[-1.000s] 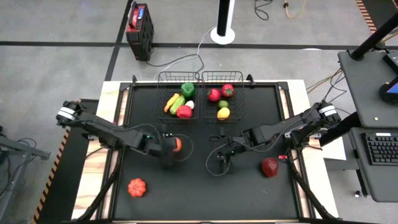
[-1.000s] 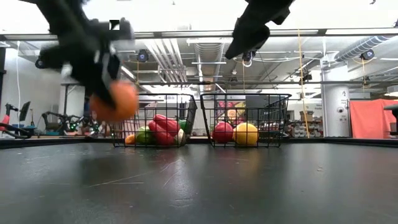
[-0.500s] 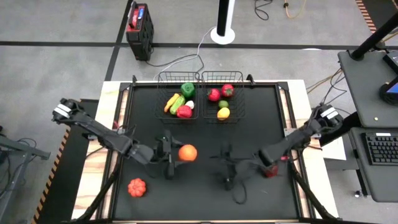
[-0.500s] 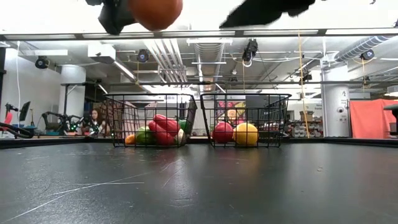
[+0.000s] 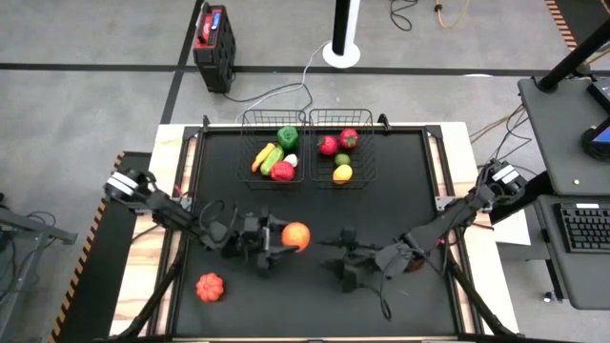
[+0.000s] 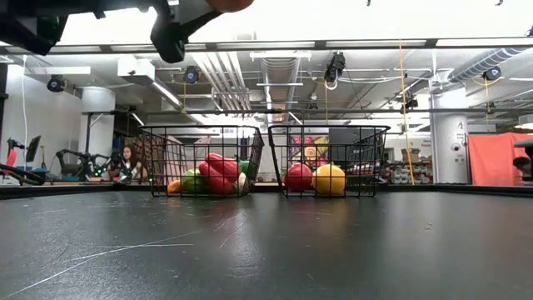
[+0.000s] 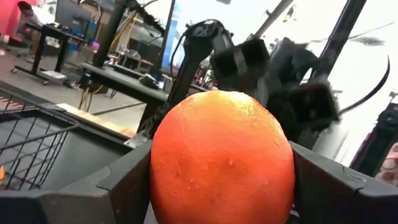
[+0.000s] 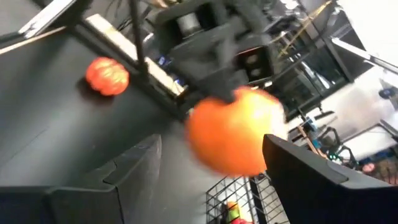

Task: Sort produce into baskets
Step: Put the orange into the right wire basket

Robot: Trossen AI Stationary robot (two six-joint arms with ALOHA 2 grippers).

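Nearest the front edge of the table (image 5: 381, 181), a red tomato (image 5: 210, 287) lies alone, not yet sorted. Just beyond it, mid-table, the left gripper (image 5: 282, 240) is clamped on an orange (image 5: 295, 235), held clear above the surface. The right gripper (image 5: 345, 269) hangs close by with its fingers spread wide and nothing between them. At the far edge, the left basket (image 5: 274, 121) and the right basket (image 5: 340, 119) each already contain several pieces, so most of the sorting looks finished.
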